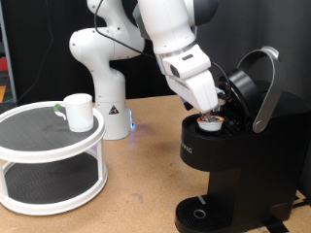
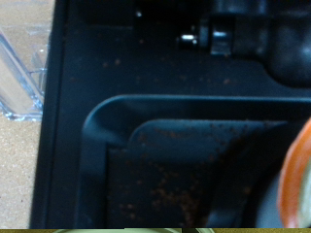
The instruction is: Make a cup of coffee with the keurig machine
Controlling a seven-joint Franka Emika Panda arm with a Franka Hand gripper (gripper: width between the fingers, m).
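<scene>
The hand [image 1: 210,110], grip state unclear, hovers over the open keurig machine [image 1: 233,160]; the cup [image 1: 78,111] sits apart on a white tiered stand [image 1: 49,155].

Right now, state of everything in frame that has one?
keurig machine: lid raised, brew chamber open.
coffee pod: seated in the open chamber.
cup: upright on the round white stand's top tier, away from the machine, not under the spout.
round white stand: two tiers; lower one shows nothing on it.
end effector: just above the pod; finger state not visible.
</scene>
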